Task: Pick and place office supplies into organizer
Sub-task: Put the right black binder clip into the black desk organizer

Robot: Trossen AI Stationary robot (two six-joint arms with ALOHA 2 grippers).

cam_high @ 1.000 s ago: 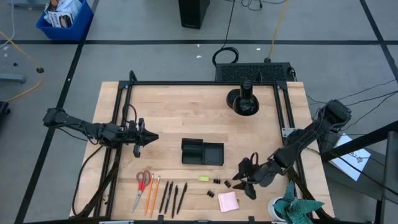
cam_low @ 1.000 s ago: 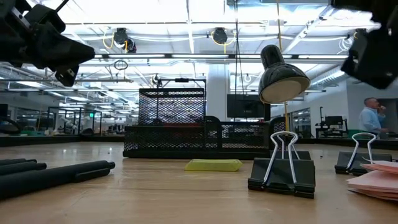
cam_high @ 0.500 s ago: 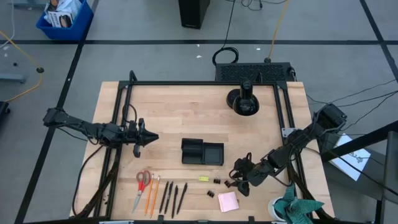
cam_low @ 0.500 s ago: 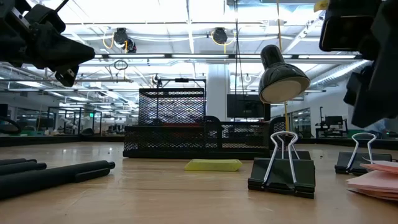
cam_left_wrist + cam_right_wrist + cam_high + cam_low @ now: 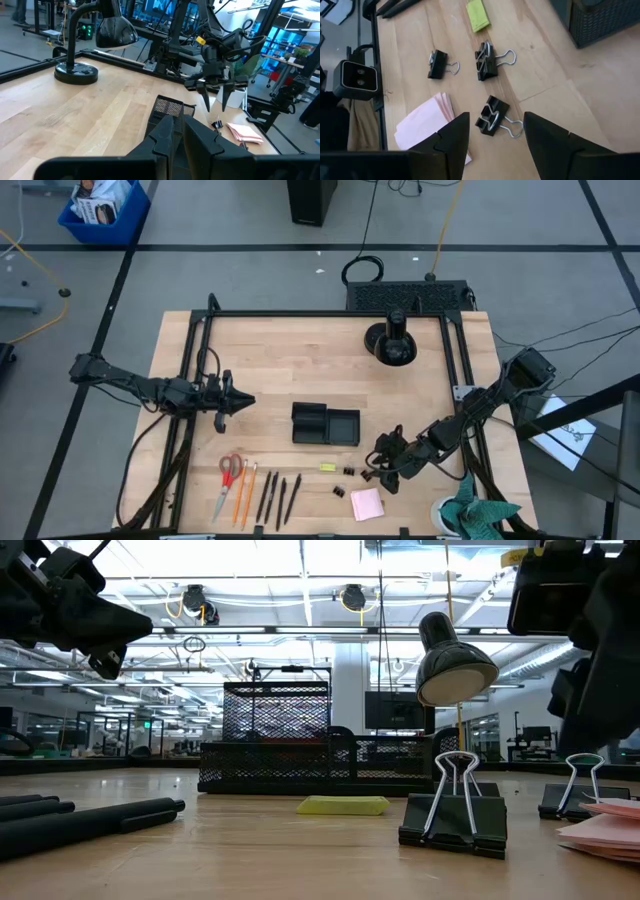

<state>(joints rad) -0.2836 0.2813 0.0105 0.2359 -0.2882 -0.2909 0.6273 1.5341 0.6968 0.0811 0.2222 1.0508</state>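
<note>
The black two-compartment organizer (image 5: 325, 425) stands mid-table. Along the near edge lie the red-handled scissors (image 5: 230, 471), orange pencils (image 5: 245, 492), dark pens (image 5: 278, 498), a yellow piece (image 5: 327, 467), three small dark clips (image 5: 349, 471) and the pink pad (image 5: 367, 503). My right gripper (image 5: 383, 472) is open above the clips. In the right wrist view its gripper (image 5: 496, 120) has one finger on each side of one clip (image 5: 491, 115), apart from it. My left gripper (image 5: 243, 400) is shut and empty, held above the table left of the organizer.
A round black lamp stand (image 5: 391, 342) stands at the far right. A teal cloth (image 5: 480, 515) in a white cup sits at the near right corner. A black frame rail (image 5: 190, 380) runs along the table's left side. Bare wood lies between the lamp and the organizer.
My right gripper has moved toward the table's left edge and down over the clips, staying open; most of the move came in the first half second. The clips and the pad have not moved.
</note>
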